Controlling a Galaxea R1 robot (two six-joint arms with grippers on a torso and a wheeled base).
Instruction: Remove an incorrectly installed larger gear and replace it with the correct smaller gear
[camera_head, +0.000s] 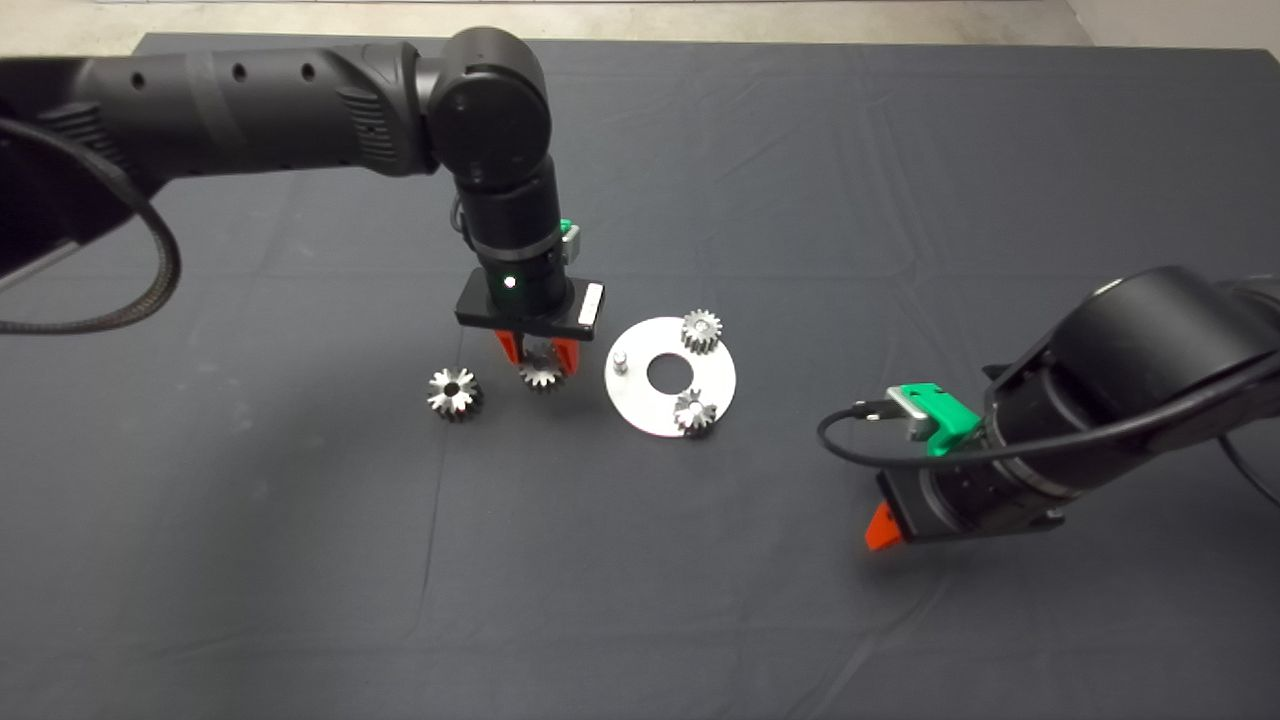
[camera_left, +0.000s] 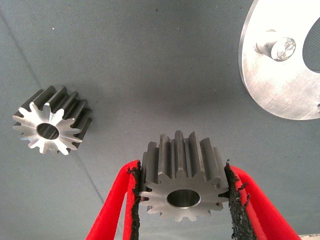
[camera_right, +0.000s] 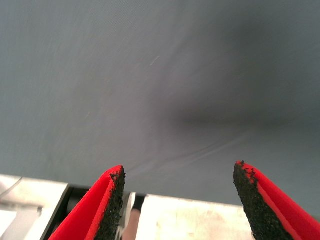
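My left gripper points down at the mat just left of the round silver plate. It is shut on a smaller gear, with a black pad pressed against each side of its fine teeth. The same smaller gear shows between the red fingers in the head view. The larger gear, with deep star-like teeth and a dark bore, lies free on the mat to the left of that gripper and appears again at the left of the left wrist view. My right gripper is open and holds nothing.
The plate has a centre hole, one bare peg, and two small gears seated on it. The plate's edge and its peg lie close beyond the held gear. The right gripper hangs low at the right, over the mat near its edge.
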